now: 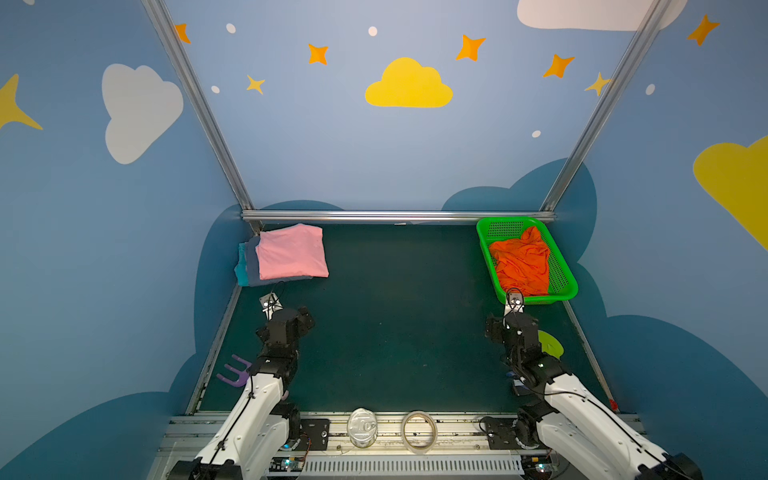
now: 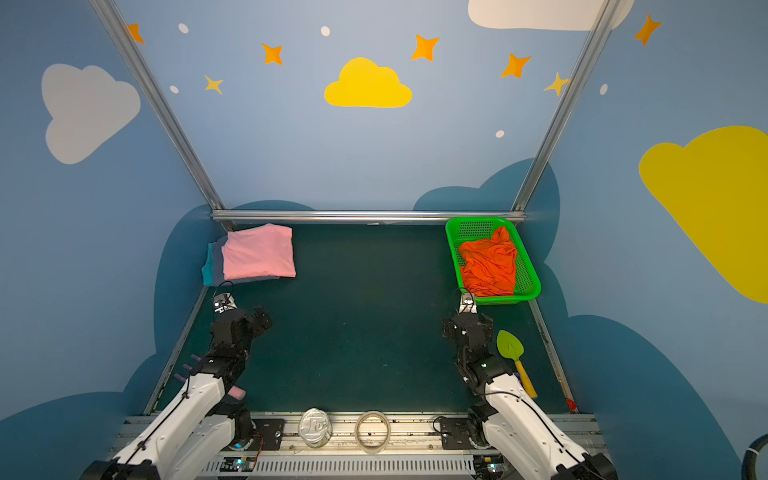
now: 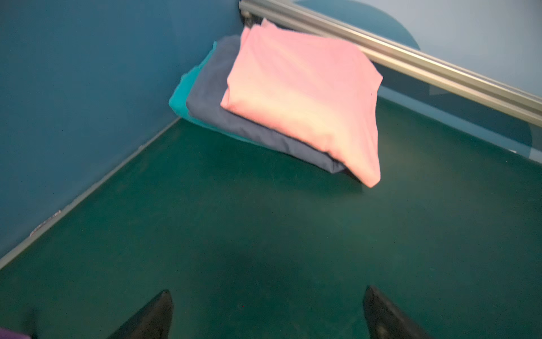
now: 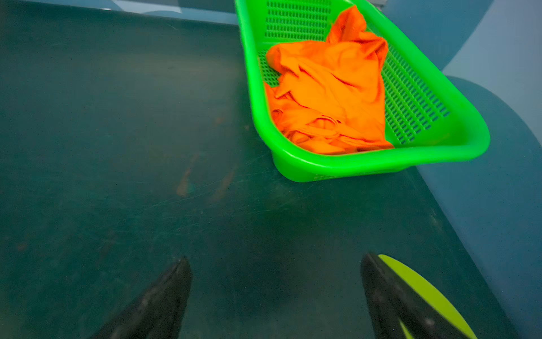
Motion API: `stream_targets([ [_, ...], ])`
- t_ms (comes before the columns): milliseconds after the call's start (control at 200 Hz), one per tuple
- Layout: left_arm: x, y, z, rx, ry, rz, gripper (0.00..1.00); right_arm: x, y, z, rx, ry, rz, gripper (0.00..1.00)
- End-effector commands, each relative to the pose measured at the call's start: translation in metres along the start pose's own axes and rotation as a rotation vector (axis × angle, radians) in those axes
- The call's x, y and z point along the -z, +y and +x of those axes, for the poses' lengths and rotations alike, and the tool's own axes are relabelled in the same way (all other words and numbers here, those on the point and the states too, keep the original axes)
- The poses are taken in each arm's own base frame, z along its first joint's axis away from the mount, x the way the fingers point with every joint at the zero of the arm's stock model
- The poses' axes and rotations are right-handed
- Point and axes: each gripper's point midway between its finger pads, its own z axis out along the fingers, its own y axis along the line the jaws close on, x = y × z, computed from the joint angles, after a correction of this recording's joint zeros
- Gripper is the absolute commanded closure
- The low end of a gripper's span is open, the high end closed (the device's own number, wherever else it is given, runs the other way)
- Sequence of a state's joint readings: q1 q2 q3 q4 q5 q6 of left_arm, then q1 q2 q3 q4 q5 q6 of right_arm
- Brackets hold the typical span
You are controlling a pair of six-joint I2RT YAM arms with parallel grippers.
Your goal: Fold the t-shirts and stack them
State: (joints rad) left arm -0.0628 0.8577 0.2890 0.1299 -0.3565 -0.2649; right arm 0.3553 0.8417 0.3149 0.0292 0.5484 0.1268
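Three folded t-shirts lie stacked in the far left corner. The pink t-shirt [image 1: 291,251] [image 2: 258,251] [image 3: 308,97] is on top, the slate blue t-shirt [image 3: 211,97] under it and the teal t-shirt [image 3: 180,97] at the bottom. An orange t-shirt [image 1: 521,262] [image 2: 490,266] [image 4: 331,94] lies crumpled in the green basket [image 1: 565,286] [image 4: 381,164] at the far right. My left gripper [image 3: 268,293] hangs open over bare mat, short of the stack. My right gripper [image 4: 275,258] is open and empty over the mat, just in front of the basket.
A green toy shovel [image 2: 510,345] [image 4: 425,287] with a yellow handle lies beside my right arm. A purple fork-shaped piece [image 1: 235,370] lies by the left arm. A tin can [image 1: 362,426] and a tape roll [image 1: 418,430] sit on the near rail. Walls enclose three sides.
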Motion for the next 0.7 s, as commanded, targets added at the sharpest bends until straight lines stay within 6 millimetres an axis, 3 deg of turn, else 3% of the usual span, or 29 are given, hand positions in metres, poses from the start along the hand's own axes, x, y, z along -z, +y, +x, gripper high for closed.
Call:
stream_targets([
  [0,-0.012,0.005,-0.011,-0.001,-0.104,-0.035,0.0,-0.016,-0.011,0.003,-0.048,-0.012,0.072,0.09],
  [160,-0.037,-0.01,-0.016,-0.047,-0.046,-0.013,0.0,-0.029,-0.016,-0.008,-0.027,0.095,0.148,0.09],
  [305,-0.068,-0.025,-0.022,-0.085,-0.021,-0.014,0.0,-0.053,-0.007,-0.031,0.001,0.012,0.14,0.09],
  [431,-0.089,-0.027,-0.022,-0.057,-0.081,-0.01,0.0,-0.073,0.018,-0.043,0.018,-0.038,-0.019,0.1],
  [516,-0.092,-0.054,-0.009,-0.155,-0.036,0.135,0.0,-0.089,0.042,-0.041,0.117,0.004,-0.153,0.1],
  [561,-0.089,-0.061,0.0,-0.181,-0.007,0.205,0.0,-0.094,0.038,-0.041,0.089,0.006,-0.169,0.09],
  [631,-0.089,-0.059,0.0,-0.137,-0.067,0.213,0.0,-0.101,0.026,-0.028,-0.069,0.06,-0.248,0.09],
  [656,-0.09,-0.058,0.001,-0.139,-0.054,0.206,0.0,-0.103,0.026,-0.028,-0.037,-0.008,-0.291,0.04],
  [696,-0.091,-0.059,0.003,-0.163,-0.004,0.213,0.0,-0.106,0.017,-0.032,-0.144,-0.084,-0.278,0.03],
])
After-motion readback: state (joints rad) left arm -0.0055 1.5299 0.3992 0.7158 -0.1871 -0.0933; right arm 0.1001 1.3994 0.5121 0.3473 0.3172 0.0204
